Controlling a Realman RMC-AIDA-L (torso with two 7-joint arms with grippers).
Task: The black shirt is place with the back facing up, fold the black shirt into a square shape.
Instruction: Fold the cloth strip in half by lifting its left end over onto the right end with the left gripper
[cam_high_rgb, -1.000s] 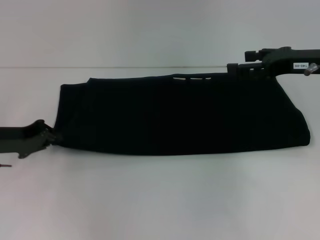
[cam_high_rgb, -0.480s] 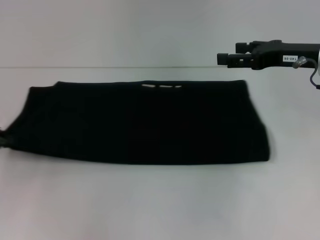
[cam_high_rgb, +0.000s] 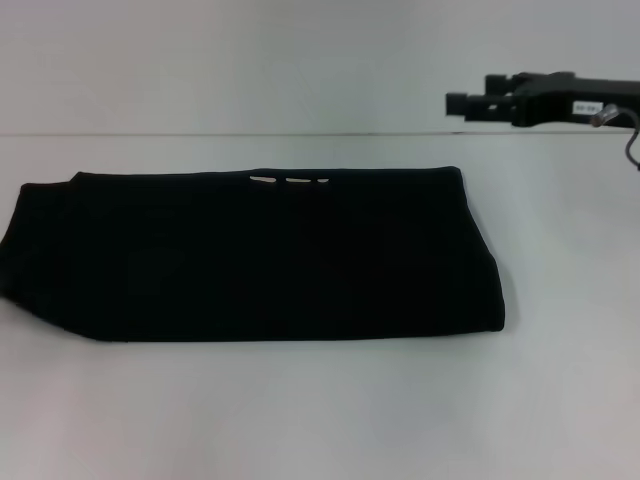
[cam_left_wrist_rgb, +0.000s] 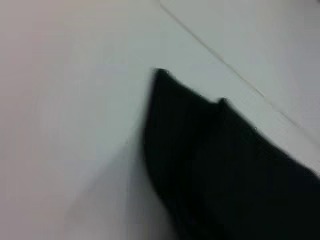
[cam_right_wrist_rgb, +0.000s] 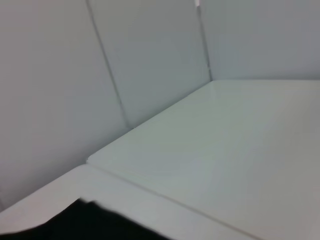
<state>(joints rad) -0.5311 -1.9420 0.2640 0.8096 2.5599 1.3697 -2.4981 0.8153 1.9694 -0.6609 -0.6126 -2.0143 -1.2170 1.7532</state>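
A plain white surface (cam_high_rgb: 320, 420) meets a pale wall. The black shirt (cam_high_rgb: 250, 255) lies folded into a long band, below and to the left of the right end effector (cam_high_rgb: 458, 103), which hovers free of it, grip unclear. The shirt has slid leftward since earlier; the left end effector is no longer visible.
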